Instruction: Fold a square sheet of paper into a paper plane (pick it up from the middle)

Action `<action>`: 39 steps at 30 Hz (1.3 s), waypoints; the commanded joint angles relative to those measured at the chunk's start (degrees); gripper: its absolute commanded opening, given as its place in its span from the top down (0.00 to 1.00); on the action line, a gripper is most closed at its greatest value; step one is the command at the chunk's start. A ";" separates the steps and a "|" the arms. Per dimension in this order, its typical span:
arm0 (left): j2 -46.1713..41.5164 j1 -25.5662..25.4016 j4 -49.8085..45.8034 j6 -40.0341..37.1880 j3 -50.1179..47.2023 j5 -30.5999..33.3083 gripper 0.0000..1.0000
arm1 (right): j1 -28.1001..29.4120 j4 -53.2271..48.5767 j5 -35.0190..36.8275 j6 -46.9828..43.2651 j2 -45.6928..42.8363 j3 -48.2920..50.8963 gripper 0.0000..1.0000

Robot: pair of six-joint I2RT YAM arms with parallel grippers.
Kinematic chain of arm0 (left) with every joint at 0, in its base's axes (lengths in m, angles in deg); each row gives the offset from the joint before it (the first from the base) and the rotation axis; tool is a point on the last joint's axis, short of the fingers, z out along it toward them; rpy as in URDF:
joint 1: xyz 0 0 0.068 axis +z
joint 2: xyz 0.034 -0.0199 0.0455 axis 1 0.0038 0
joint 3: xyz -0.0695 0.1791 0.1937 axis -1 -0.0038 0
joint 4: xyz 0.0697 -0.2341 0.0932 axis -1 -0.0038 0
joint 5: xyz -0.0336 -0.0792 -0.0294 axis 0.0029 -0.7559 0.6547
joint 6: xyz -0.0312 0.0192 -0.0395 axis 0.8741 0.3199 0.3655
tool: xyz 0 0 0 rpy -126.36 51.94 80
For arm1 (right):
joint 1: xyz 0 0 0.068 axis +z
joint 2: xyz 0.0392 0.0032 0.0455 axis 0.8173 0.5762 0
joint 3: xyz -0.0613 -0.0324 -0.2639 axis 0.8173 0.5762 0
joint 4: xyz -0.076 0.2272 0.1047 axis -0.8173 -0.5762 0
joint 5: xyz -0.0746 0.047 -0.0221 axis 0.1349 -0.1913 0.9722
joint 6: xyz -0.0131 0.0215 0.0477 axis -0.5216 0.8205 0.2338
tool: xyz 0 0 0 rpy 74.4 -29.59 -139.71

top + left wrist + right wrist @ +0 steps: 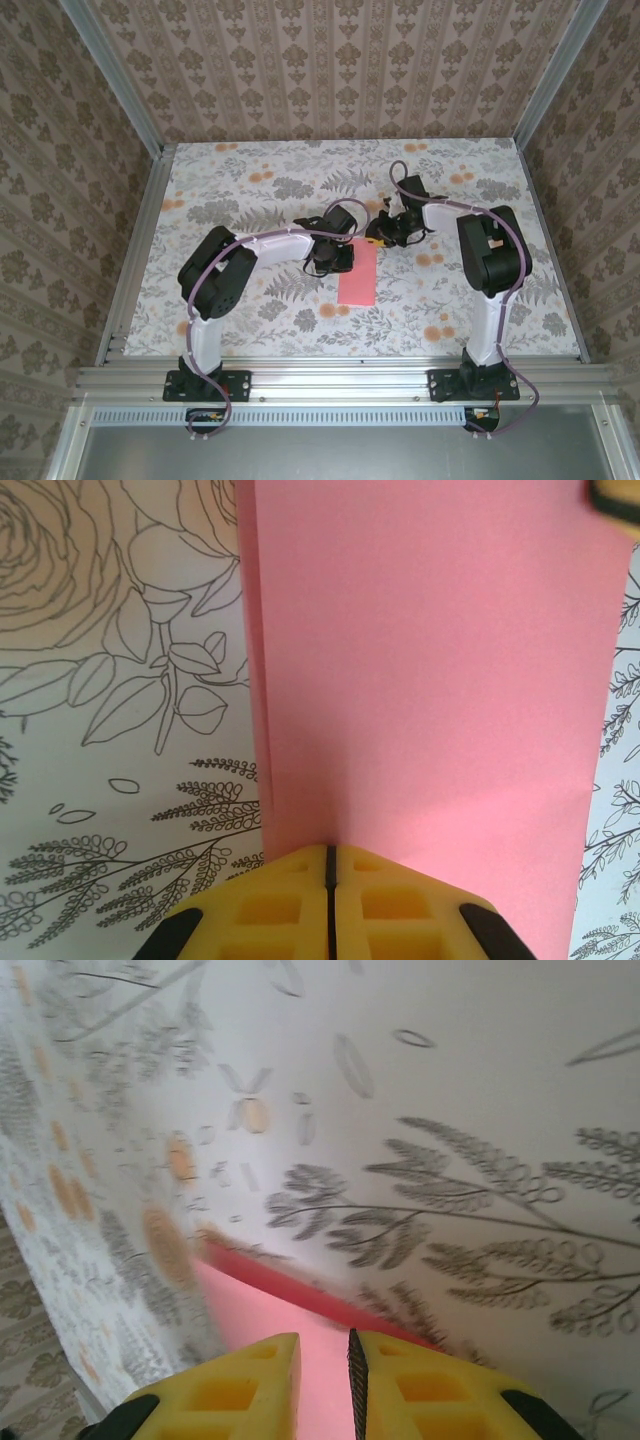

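Observation:
The square sheet of paper [357, 280] is pink-red and lies folded into a long rectangle on the flowered table, not in the shape of a paper plane. My left gripper [343, 257] is at its upper left edge. In the left wrist view its yellow jaws [330, 848] are shut, tips down on the paper [430, 680], whose left edge shows two layers. My right gripper [378, 238] is at the sheet's far end. Its jaws [323, 1340] stand narrowly apart over the pink paper [260, 1300], which shows through the gap. One right fingertip [615, 500] shows in the left wrist view.
The table cloth [250, 190] carries grey leaf and orange flower prints. Aluminium rails [130, 260] and patterned walls close in the table on the left, right and back. Both arms reach in from the near edge and meet near the middle.

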 commanded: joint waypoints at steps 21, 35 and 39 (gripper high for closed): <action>2.66 -0.66 -6.81 -1.08 -0.69 1.15 0.92 | -2.71 0.11 -1.52 0.29 3.25 0.76 0.77; 2.72 -0.66 -6.51 -0.99 -0.80 0.91 0.92 | -2.67 -4.87 -0.74 -2.00 -5.66 0.08 0.77; 2.76 -0.66 -6.46 -1.07 -0.61 0.88 0.91 | -2.68 -2.91 -2.87 -0.19 -10.81 2.72 0.77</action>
